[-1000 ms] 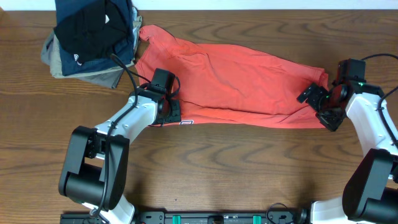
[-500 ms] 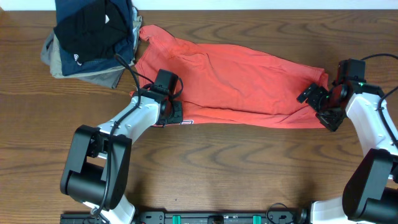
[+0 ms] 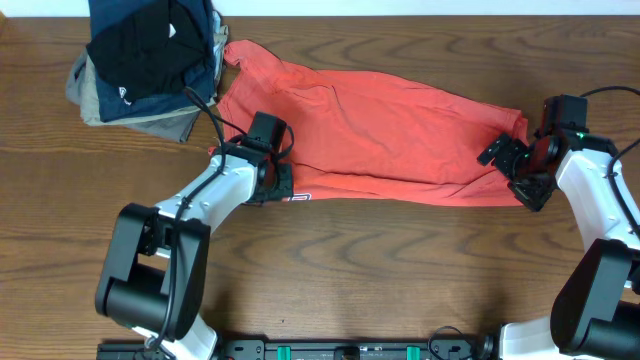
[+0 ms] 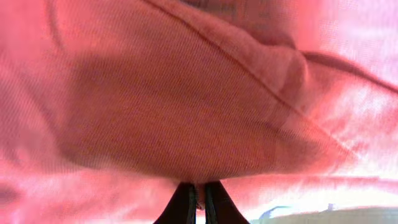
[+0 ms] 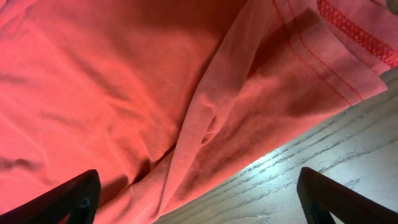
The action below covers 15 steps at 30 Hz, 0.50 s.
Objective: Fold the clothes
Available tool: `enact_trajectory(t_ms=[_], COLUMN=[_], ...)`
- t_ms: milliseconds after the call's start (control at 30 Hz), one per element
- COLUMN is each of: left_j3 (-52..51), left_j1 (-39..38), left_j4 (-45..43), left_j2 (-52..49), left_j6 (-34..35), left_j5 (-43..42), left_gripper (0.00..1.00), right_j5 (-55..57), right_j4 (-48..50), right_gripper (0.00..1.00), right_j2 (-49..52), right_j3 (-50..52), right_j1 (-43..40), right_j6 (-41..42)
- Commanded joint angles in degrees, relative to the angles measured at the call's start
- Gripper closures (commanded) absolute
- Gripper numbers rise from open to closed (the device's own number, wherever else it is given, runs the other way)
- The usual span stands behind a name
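Note:
The clothes, a coral-red T-shirt [image 3: 380, 130], lie folded into a long band across the wooden table. My left gripper [image 3: 279, 185] is at the band's near left edge. In the left wrist view its fingers [image 4: 186, 202] are pressed together on a pinch of red cloth [image 4: 186, 106], which fills the view. My right gripper [image 3: 515, 165] hovers at the band's right end with the jaws wide apart. The right wrist view shows the stitched hem [image 5: 348, 37] and a cloth fold [image 5: 205, 124] between its black fingertips [image 5: 74, 196], with bare wood under the gap.
A stack of folded black, navy and grey-khaki garments [image 3: 150, 60] sits at the back left, touching the T-shirt's left end. The brown wooden table [image 3: 400, 270] stretches in front of the shirt. The arms' bases stand at the near edge.
The left gripper has closed on the cloth at the shirt's near left edge and shifted slightly right. The right arm and its open jaws have not moved.

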State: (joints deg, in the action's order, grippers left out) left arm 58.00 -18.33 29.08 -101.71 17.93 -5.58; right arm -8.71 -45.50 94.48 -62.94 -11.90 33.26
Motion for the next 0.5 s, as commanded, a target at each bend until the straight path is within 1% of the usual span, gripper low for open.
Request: enact_trajectory(t_ms=[0,267,467], left_j3=[0.2,0.2,0.2], left_j1=[0.0,0.0,0.0], left_j4=[2.3,10.3,14.7], left_j2=[4.4,11.8,15.0], left_j6=[-0.1,0.3,0.3], left_j5=[0.7,0.7,0.0], left_gripper=[0.94,0.94,0.94], right_j5=[1.2,1.2,1.2], right_j4=[-0.2,-0.5,-1.3], right_gripper=[0.01,0.01,0.01], right_j2=[-0.6,-0.6,-0.6], right_j3=[-0.7,-0.7,-0.7], right_j1=[0.7,0.7,0.7], right_j6=[-0.8,-0.8,-0.8])
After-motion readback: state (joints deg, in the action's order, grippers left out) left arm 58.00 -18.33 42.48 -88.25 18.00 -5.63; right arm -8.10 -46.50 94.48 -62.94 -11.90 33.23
